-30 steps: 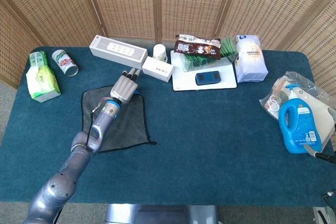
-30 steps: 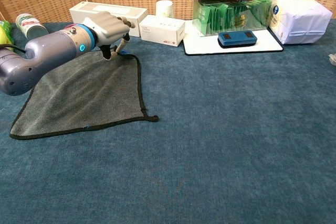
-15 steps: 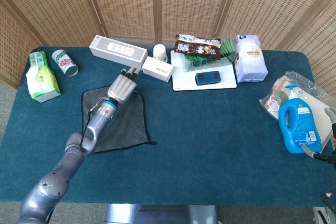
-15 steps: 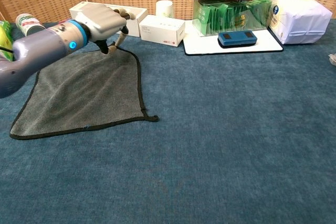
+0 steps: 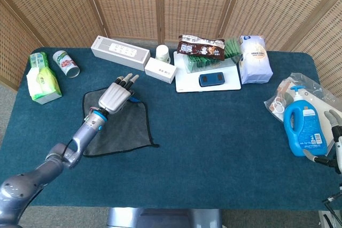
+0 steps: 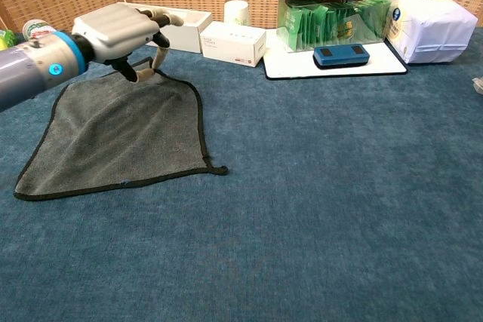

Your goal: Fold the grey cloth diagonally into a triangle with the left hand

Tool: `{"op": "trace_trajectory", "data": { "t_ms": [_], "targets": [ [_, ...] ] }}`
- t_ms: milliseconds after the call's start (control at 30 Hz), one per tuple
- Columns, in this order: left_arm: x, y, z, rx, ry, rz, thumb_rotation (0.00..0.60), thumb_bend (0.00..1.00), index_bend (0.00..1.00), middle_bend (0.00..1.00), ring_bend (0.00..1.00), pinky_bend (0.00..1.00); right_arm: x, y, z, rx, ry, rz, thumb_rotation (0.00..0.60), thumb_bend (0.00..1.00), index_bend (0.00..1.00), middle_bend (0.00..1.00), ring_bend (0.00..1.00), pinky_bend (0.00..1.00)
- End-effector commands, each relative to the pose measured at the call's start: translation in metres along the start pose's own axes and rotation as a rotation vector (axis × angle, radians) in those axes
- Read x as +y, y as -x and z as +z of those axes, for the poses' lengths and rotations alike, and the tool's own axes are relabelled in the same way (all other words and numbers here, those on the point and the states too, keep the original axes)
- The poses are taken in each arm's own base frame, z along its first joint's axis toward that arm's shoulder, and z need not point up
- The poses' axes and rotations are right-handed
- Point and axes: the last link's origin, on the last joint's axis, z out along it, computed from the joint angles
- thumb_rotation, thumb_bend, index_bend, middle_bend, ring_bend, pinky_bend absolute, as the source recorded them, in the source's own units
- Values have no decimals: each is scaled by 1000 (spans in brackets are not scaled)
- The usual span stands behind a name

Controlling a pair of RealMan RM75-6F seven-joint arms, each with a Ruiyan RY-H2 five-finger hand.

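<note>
The left hand (image 6: 121,32) hovers over the far edge of the grey cloth (image 6: 124,133), fingers (image 5: 126,80) pinching its far right corner. That corner is lifted; the rest of the cloth lies on the table (image 6: 339,186). The right hand (image 5: 334,132), at the right edge, is open.

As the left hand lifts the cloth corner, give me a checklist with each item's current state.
1. Cloth lies on the table but for its lifted far right corner: ok.
2. Left hand holds the cloth's far right corner: ok. It hovers over the cloth's far edge.
3. Far right corner of the cloth is in the left hand's grip: ok.
4. Near left corner, the fold's target, is bare with nothing on it: ok.
5. White box sits apart from the cloth, off the fold path: ok.
6. Right hand is far from the cloth, at the table's right edge by the blue bottle: ok; it is open.
</note>
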Motion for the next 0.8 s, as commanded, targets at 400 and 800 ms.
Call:
{"op": "trace_trajectory", "data": {
  "t_ms": [400, 800],
  "targets": [
    [-13, -19, -75, -48, -24, -100, 600, 534, 688, 0, 5, 216, -1, 1, -1, -3, -5, 2, 600, 53, 0, 0, 0, 0],
    [-7, 0, -119, -126, -24, -186, 600, 534, 688, 0, 3, 202, -2, 1, -2, -5, -10, 3, 600, 53, 0, 0, 0, 0]
  ]
}}
